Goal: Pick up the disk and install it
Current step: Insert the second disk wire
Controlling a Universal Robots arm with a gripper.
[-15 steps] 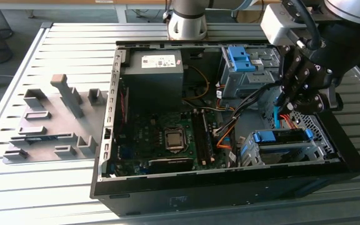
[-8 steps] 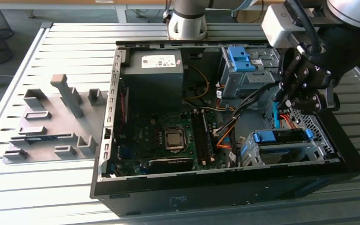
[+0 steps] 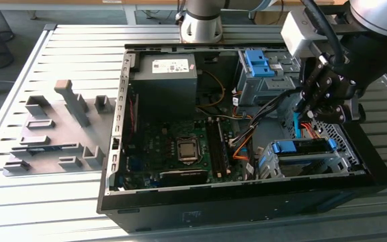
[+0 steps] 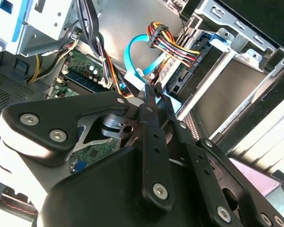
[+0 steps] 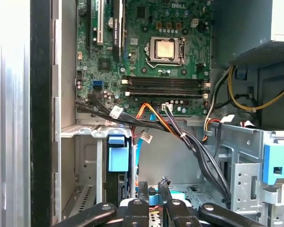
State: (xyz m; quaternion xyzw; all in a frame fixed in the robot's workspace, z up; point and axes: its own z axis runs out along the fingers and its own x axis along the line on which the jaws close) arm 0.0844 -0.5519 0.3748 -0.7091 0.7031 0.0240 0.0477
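**Ann:** Where is the gripper?

**Me:** In the exterior view I see my gripper [image 3: 300, 112] hanging inside the open case [image 3: 247, 201]. It is on that view's right side. It is above the gap between the upper bay [image 3: 261, 75] and the lower bay [image 3: 267, 162].

**Ann:** Is it holding something?

**Me:** No. In both wrist views the two fingers [image 5: 143, 191] are close together with nothing held between them. I do not hold the disk.

**Ann:** Where is the disk in the exterior view?

**Me:** It is the dark thing with blue clips below the gripper. It is in the lower bay.

**Ann:** What is close by?

**Me:** In the second wrist view a light blue cable [image 4: 135, 47] and a bunch of colored wires [image 4: 173, 45] sit just past the gripper [image 4: 156, 92]. In the first wrist view black cables [image 5: 180, 135] run between the gripper [image 5: 153, 187] and the green board [image 5: 156, 47].

**Ann:** And on the table?

**Me:** A grey holder [image 3: 52, 131] lies on the table [image 3: 66, 201], well apart from the gripper, on the exterior view's left.
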